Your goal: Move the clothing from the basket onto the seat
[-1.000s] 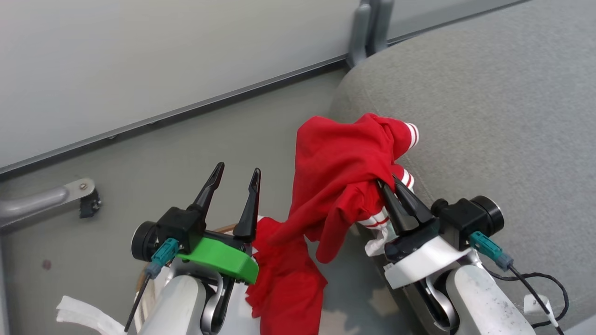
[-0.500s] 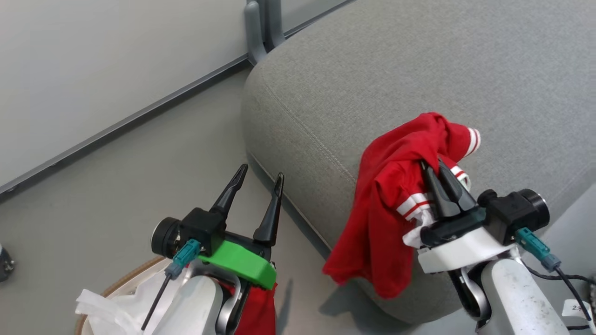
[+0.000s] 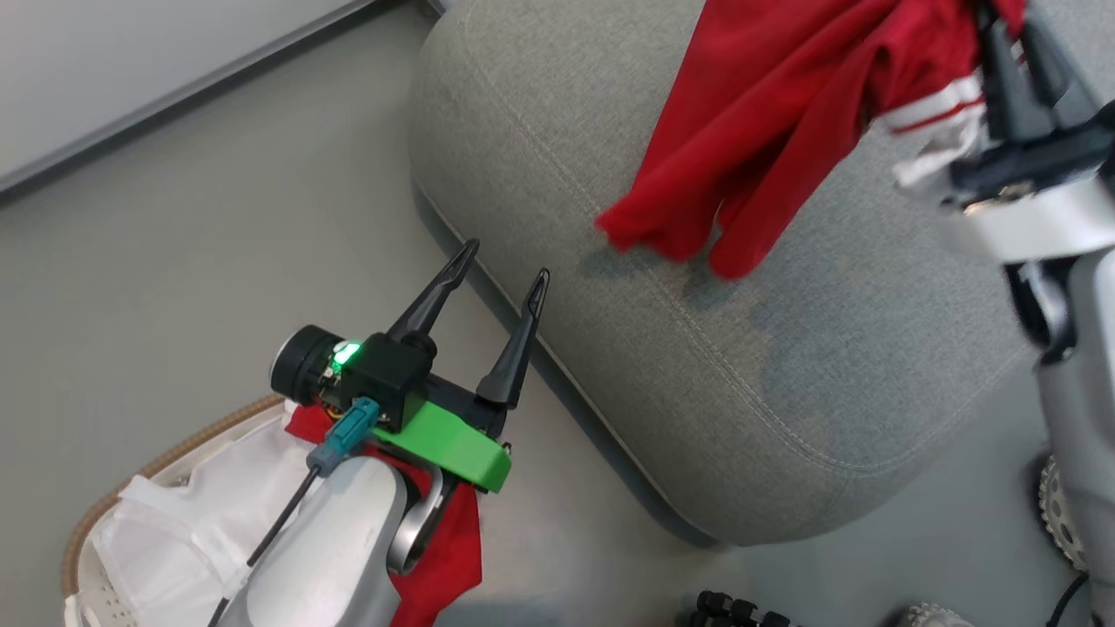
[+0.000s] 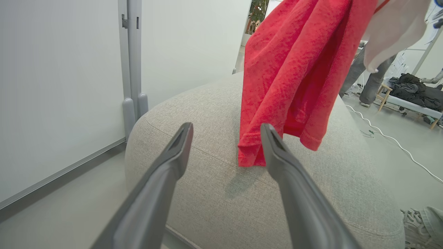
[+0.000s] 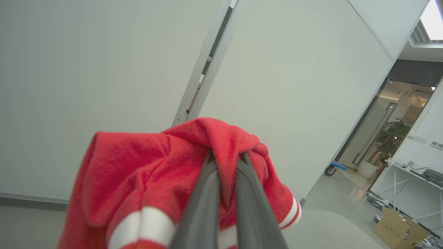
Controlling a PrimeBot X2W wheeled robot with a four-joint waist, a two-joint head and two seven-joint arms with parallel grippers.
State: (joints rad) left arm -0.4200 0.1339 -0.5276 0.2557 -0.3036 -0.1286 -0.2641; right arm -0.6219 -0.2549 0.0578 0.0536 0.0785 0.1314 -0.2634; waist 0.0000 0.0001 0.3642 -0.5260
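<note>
My right gripper [image 3: 1017, 43] is shut on a red garment [image 3: 766, 113] with white striped trim, holding it up at the head view's top right. The garment's loose ends dangle just above the grey seat [image 3: 697, 366]. In the right wrist view the gripper [image 5: 225, 157] pinches a fold of the garment [image 5: 152, 166]. My left gripper [image 3: 506, 261] stands open with nothing in it, over the floor beside the seat's edge. Below its forearm sits the basket [image 3: 165, 457] with its white liner [image 3: 192, 514] and another red garment [image 3: 444, 544]. The left wrist view shows the open fingers [image 4: 176, 148], the hanging garment [image 4: 287, 79] and the seat [image 4: 214, 193].
Grey floor [image 3: 218, 244] runs between the seat and a pale wall with a dark baseboard [image 3: 174, 87]. My base's wheel [image 3: 1063, 522] is at the lower right. A person's shoe [image 4: 420, 221] and a white cable [image 4: 391, 138] lie on the floor past the seat.
The head camera has swung right and down. My right gripper has raised the red garment and carried it further over the seat, its tail now above the seat's top. The left gripper stays open.
</note>
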